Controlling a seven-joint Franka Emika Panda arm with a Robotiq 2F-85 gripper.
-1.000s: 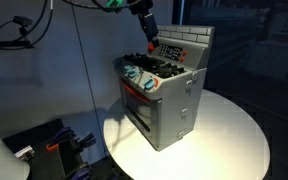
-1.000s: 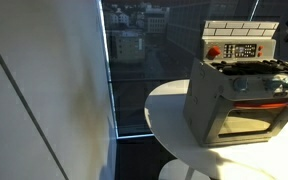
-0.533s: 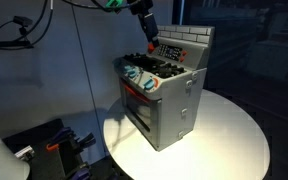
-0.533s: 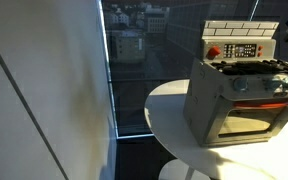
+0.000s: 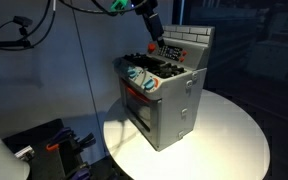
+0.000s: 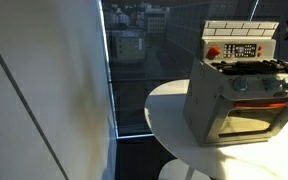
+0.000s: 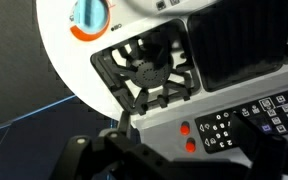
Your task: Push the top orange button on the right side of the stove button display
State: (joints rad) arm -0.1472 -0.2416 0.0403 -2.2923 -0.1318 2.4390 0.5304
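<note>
A grey toy stove (image 5: 166,100) stands on a round white table (image 5: 229,135); it also shows in an exterior view (image 6: 239,100). Its back panel carries a black button display (image 6: 244,50) with an orange button (image 6: 213,52) beside it. In the wrist view two orange buttons, one (image 7: 185,128) above the other (image 7: 191,146), sit beside the display (image 7: 249,118), behind a black burner grate (image 7: 149,72). My gripper (image 5: 155,28) hovers over the back panel. In the wrist view its dark fingers (image 7: 189,120) stand apart on either side of the buttons, not touching them.
The stove front has blue and orange knobs (image 5: 139,78) and an oven door (image 6: 249,118). A window wall (image 6: 134,60) stands behind the table. Cables hang in the air and gear (image 5: 59,140) lies beside it.
My gripper has shifted slightly toward the stove's back panel. Nothing else has moved.
</note>
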